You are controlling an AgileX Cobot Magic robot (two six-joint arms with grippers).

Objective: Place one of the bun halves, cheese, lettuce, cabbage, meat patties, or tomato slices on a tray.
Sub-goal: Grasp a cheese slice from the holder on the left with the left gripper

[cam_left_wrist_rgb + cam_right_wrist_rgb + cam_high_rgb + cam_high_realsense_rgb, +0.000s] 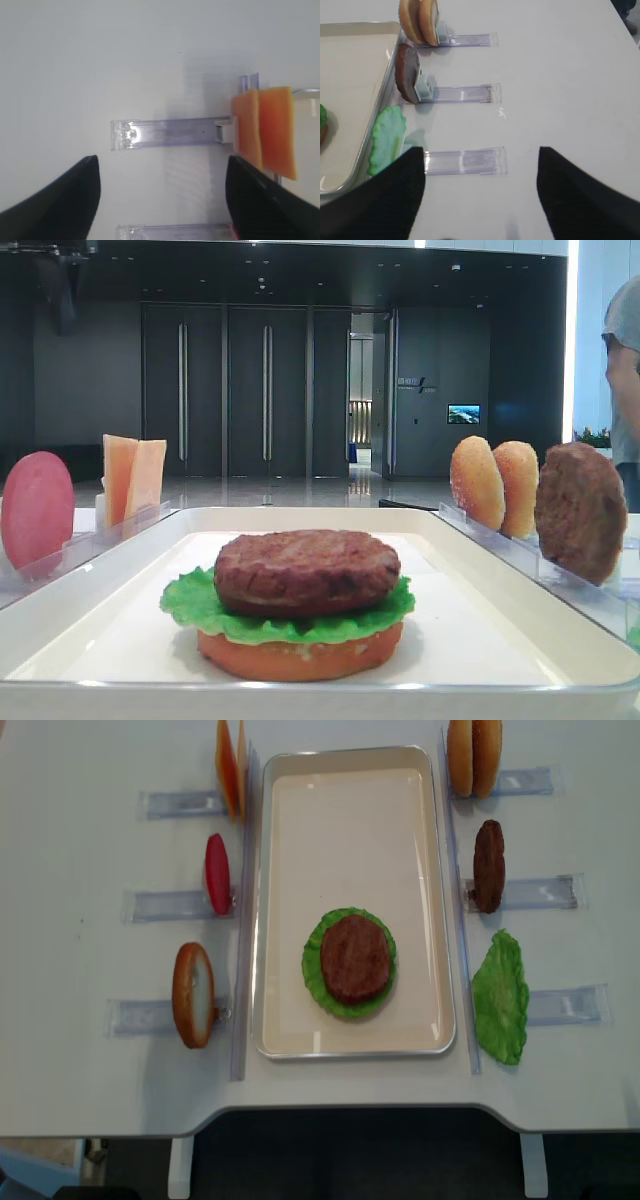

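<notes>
Nearest the low front camera sits the stack I am building: a bun half [300,652] on the bottom, lettuce [290,612] over it, a meat patty [306,569] on top, all resting in the near half of the tray [290,900]. Cheese looks like the sensible next layer.

Going left to right, the cheese [262,127] stands on edge in its clear rack [170,133] just left of the tray, upright so a jaw can slip down either face. My left gripper [162,192] hangs short of it with jaws spread wide and nothing between them. My right gripper [480,185] is likewise spread and empty, above a rack beside a spare lettuce leaf [387,140].

Everything rests on a plain white table [80,780]. Beyond it is a dim hall with dark doors [225,390].
</notes>
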